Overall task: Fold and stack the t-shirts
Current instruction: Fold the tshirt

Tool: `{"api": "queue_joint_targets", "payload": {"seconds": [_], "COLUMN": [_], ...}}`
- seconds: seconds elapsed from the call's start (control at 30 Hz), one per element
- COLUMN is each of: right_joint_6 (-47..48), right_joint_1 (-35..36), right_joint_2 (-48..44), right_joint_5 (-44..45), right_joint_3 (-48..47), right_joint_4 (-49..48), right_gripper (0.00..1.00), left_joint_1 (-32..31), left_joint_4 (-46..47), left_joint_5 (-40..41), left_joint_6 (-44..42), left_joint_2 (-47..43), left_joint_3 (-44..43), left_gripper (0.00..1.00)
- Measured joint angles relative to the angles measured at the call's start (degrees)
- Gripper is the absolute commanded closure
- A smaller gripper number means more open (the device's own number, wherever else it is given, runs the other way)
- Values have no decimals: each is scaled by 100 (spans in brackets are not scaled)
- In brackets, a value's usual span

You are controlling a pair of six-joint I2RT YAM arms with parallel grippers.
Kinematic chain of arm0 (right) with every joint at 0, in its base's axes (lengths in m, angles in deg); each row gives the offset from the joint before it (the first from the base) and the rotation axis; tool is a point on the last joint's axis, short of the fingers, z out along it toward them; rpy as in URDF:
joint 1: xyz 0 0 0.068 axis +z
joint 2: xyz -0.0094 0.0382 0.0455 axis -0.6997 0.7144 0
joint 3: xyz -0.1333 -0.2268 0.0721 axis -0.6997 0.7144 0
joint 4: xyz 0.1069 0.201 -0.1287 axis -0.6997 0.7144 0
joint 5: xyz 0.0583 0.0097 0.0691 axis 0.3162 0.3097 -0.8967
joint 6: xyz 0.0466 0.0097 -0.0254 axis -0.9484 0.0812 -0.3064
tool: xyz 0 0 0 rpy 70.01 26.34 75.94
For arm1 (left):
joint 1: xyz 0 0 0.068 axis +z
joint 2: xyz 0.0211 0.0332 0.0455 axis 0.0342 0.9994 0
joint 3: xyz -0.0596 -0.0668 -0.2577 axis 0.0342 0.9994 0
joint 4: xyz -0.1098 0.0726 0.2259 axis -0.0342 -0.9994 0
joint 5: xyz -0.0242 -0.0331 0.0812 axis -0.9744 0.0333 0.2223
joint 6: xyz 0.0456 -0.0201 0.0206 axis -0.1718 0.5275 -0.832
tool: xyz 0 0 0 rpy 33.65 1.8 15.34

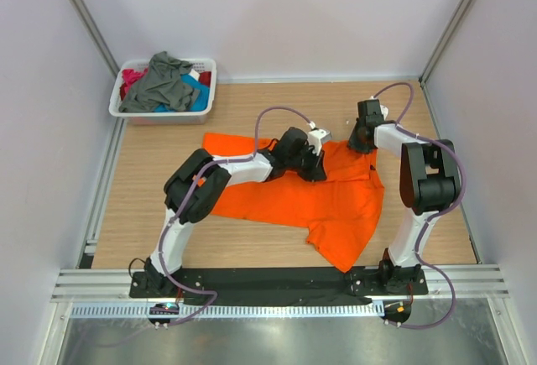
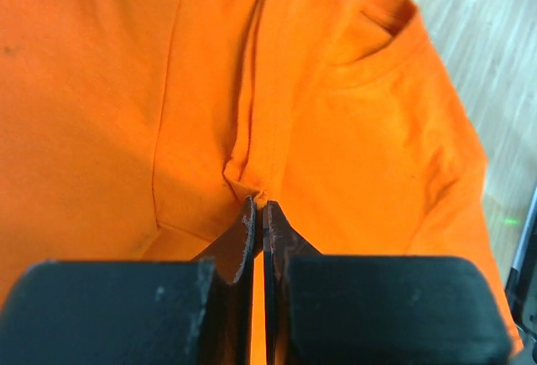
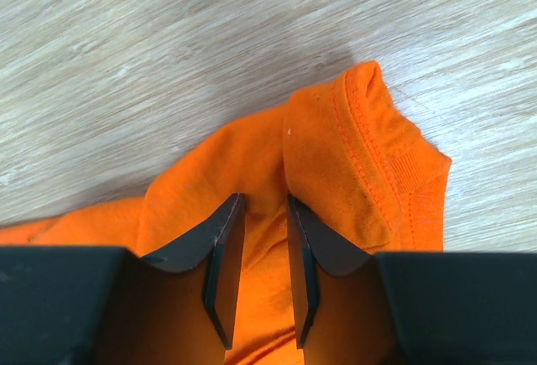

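Observation:
The bright orange t-shirt (image 1: 294,197) lies spread and rumpled in the middle of the wooden table. My left gripper (image 1: 315,153) is down on its upper middle, shut on a small pinched fold of orange fabric (image 2: 258,190) next to a seam. My right gripper (image 1: 361,140) is at the shirt's far right corner by the collar (image 3: 369,143). Its jaws stand partly open and straddle a ridge of orange fabric (image 3: 264,239), with the fingertips (image 3: 225,218) pressed into the cloth.
A white laundry basket (image 1: 164,118) stands at the far left corner. It holds a dark grey tee (image 1: 164,81), a teal-blue one (image 1: 198,94) and a red-pink one (image 1: 130,78). Grey walls and rails bound the table.

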Motion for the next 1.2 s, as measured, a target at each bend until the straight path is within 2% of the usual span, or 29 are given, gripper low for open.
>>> {"api": "queue_joint_targets", "payload": {"seconds": [0.23,0.3,0.33,0.37,0.4,0.47,0.73,0.87,1.03,1.2], "right_joint_6": [0,0,0,0,0,0,0,0,0,0], "right_joint_1": [0,0,2,2,0,0,0,0,0,0], "right_joint_2": [28,33,33,35,35,35,35,35,35,55], "right_joint_5": [4,4,4,2,4,2,4,4,2,0], "right_joint_3": [-42,-48,-55,-57,-57,-57,-59,-59,-68,-101], "right_joint_4": [22,33,39,42,42,44,48,48,59,94], "right_gripper": [67,67,67,67,67,67,68,68,67,68], "left_joint_1": [-61,-96,-118,-136,-160,-199,-243,-238,-282,-444], "left_joint_4": [26,-50,-114,-175,-247,-417,-721,-450,365,516], "left_joint_5": [-101,-125,-146,-155,-166,-199,90,173,264,605], "left_joint_6": [-264,-389,-455,-498,-608,-660,-531,203,1169,1674], "left_joint_2": [-527,-595,-619,-643,-680,-767,-968,-892,-352,140], "left_joint_3": [319,321,330,343,387,498,535,61,-732,-798], "left_gripper": [90,83,77,57,46,36,34,34,31,31]}}
